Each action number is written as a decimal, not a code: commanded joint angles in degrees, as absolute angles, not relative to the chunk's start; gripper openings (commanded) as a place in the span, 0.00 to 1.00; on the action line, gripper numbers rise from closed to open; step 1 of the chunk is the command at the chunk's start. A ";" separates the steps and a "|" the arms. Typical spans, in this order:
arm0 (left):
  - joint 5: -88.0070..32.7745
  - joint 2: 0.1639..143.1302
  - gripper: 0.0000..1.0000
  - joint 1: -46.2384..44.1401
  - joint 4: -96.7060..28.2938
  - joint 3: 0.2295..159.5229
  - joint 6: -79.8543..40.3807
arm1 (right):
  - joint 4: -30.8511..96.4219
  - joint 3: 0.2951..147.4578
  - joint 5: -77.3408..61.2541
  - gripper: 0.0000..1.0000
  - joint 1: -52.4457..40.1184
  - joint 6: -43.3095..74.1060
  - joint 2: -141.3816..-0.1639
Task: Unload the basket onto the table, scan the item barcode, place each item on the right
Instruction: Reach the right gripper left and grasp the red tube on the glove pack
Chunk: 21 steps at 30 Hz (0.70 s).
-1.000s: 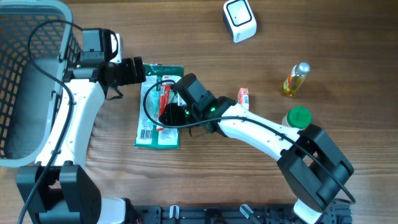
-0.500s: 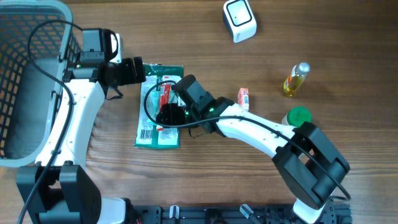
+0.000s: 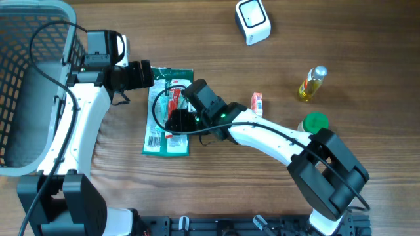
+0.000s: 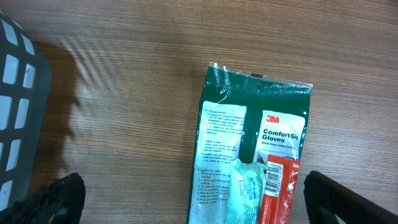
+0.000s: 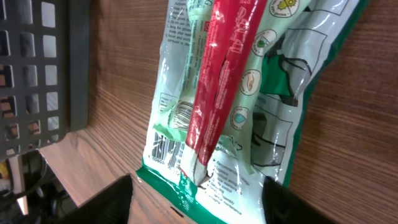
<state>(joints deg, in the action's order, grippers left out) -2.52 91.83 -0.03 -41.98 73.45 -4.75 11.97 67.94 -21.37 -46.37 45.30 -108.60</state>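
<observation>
The item is a flat green pack of gloves with a red strip, lying on the wooden table. A barcode is printed near its lower end. A white scanner stands at the back. My right gripper hovers over the pack's middle. In the right wrist view the right gripper is open, its dark fingers on either side of the pack's end. My left gripper waits by the pack's top left corner. In the left wrist view the left gripper is wide open above the pack, holding nothing.
A grey mesh basket fills the left side, close to the left arm. A small red and white packet, a yellow bottle and a green-capped container sit to the right of the pack.
The right arm is still over the pack and its jaws have changed width. The left arm and the pack have stayed put.
</observation>
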 commanded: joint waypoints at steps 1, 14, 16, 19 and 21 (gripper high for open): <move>-2.98 91.61 1.00 0.16 -41.80 73.84 -3.81 | 11.62 67.85 -19.35 0.60 -46.85 45.17 -109.75; -2.98 91.61 1.00 0.16 -41.82 73.84 -3.81 | 9.41 67.83 -17.82 0.49 -48.58 48.95 -111.24; -2.98 91.61 1.00 0.16 -41.82 73.84 -3.81 | 9.39 67.83 -17.80 0.47 -48.60 49.69 -111.24; -2.98 91.61 1.00 0.16 -41.82 73.84 -3.81 | 9.41 67.83 -17.80 0.46 -48.99 49.69 -111.26; -2.98 91.61 1.00 0.16 -41.80 73.84 -3.81 | 9.41 67.83 -17.76 0.45 -49.25 49.67 -111.26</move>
